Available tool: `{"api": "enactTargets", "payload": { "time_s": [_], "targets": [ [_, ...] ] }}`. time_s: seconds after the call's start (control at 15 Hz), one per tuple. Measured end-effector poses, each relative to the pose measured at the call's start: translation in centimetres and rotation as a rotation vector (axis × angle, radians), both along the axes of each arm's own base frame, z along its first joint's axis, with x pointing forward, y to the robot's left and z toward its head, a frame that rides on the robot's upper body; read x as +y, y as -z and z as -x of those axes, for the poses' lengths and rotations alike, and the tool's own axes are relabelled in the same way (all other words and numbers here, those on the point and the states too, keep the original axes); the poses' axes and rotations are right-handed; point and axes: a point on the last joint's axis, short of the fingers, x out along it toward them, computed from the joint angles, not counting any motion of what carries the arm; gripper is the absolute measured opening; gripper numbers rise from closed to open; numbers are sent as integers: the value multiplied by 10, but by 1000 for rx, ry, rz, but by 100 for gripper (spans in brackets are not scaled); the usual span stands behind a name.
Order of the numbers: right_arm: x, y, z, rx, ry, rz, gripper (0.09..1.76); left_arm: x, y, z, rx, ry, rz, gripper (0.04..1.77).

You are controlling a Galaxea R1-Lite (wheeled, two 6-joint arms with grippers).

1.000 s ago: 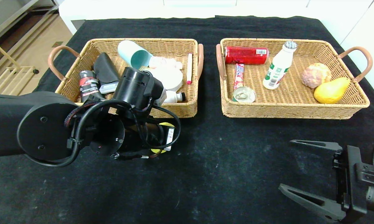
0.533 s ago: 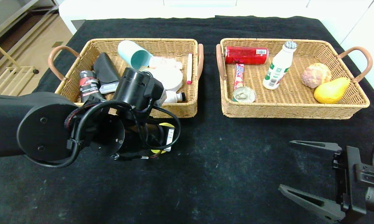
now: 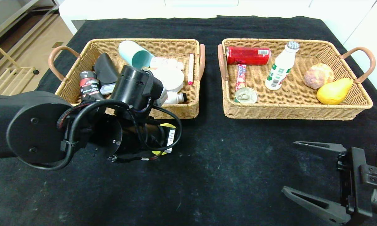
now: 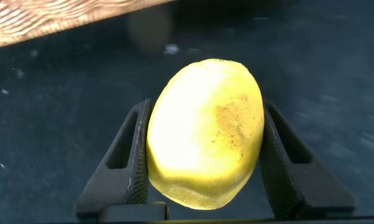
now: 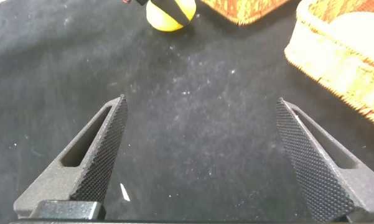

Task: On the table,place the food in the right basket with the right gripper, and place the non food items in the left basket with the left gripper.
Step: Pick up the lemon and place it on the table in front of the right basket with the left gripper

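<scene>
My left gripper [image 4: 205, 106] is shut on a yellow lemon-like object [image 4: 205, 134], just in front of the left basket [image 3: 144, 40]. In the head view my left arm hides most of that object [image 3: 168, 126]; I cannot tell whether it is off the cloth. It also shows far off in the right wrist view [image 5: 169, 14]. My right gripper [image 3: 289, 166] is open and empty over the black cloth at the front right, also shown in its wrist view [image 5: 200, 101]. The right basket [image 3: 301, 114] holds a pear [image 3: 334, 91], a white bottle [image 3: 281, 67], a red can [image 3: 248, 55] and other food.
The left basket holds a teal cup [image 3: 135, 56], a black bottle [image 3: 89, 85], a white round item [image 3: 172, 78] and several other things. The black cloth [image 3: 232, 163] covers the table. The table's right edge lies close to the right arm.
My left arm has shifted slightly to the left with the yellow object still in its grip. The right gripper has stayed in place.
</scene>
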Motion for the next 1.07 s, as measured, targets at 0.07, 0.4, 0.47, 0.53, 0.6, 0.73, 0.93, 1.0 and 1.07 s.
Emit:
{"api": "enactTargets", "payload": {
  "time_s": [0.07,0.4,0.47,0.53,0.6,0.73,0.93,1.0,1.07],
  "targets": [
    [0,-2,2,-9,4,-4,171,-2,-4,5,-11,17,7,104],
    [-4,-12,5,-46,20,-25,171,-16,-19,24,-40,122,67,104],
    [-5,-14,6,-52,23,-28,171,-21,-20,28,-39,149,78,104],
    [-6,-15,7,-57,29,-32,171,-27,-21,31,-46,173,87,104],
    [-7,-17,8,-64,36,-37,171,-32,-21,32,-50,190,91,104],
    [-10,-21,9,-73,46,-51,171,-46,-23,35,-54,237,102,104],
    [-16,-27,8,-95,80,-62,171,-72,-27,35,-67,300,122,103],
    [-17,-28,9,-100,85,-64,171,-81,-27,34,-71,316,126,103],
    [-17,-29,9,-105,88,-66,171,-90,-26,33,-72,328,127,103]
  ]
}}
